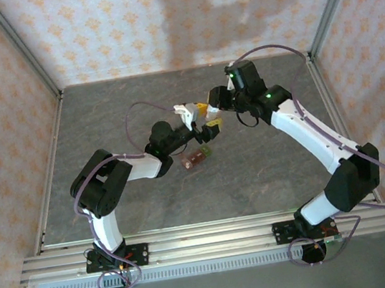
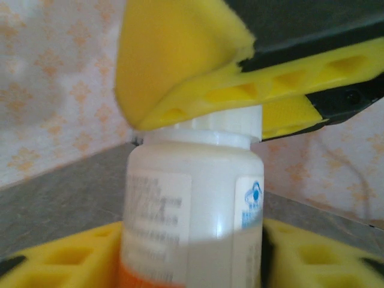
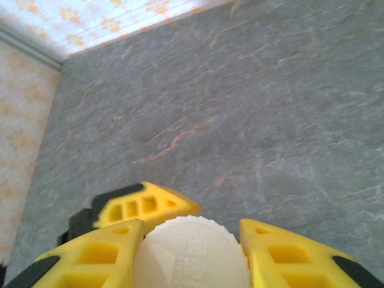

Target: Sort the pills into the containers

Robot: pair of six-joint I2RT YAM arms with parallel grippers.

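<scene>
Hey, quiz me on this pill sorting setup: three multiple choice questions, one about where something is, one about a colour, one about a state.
1. Where does the compartment strip lie?
A. on the table, beside the left arm
B. on a shelf
C. in a drawer

2. What colour is the band at the foot of the white bottle?
A. blue
B. orange
C. black

3. How is the right gripper?
A. wide open in mid-air
B. lying flat on the floor
C. shut on the bottle's ribbed cap

Answers:
1 A, the top view shows it flat on the grey surface.
2 B, the left wrist view shows orange below the label.
3 C, its yellow fingers press on both sides of the cap.
</scene>
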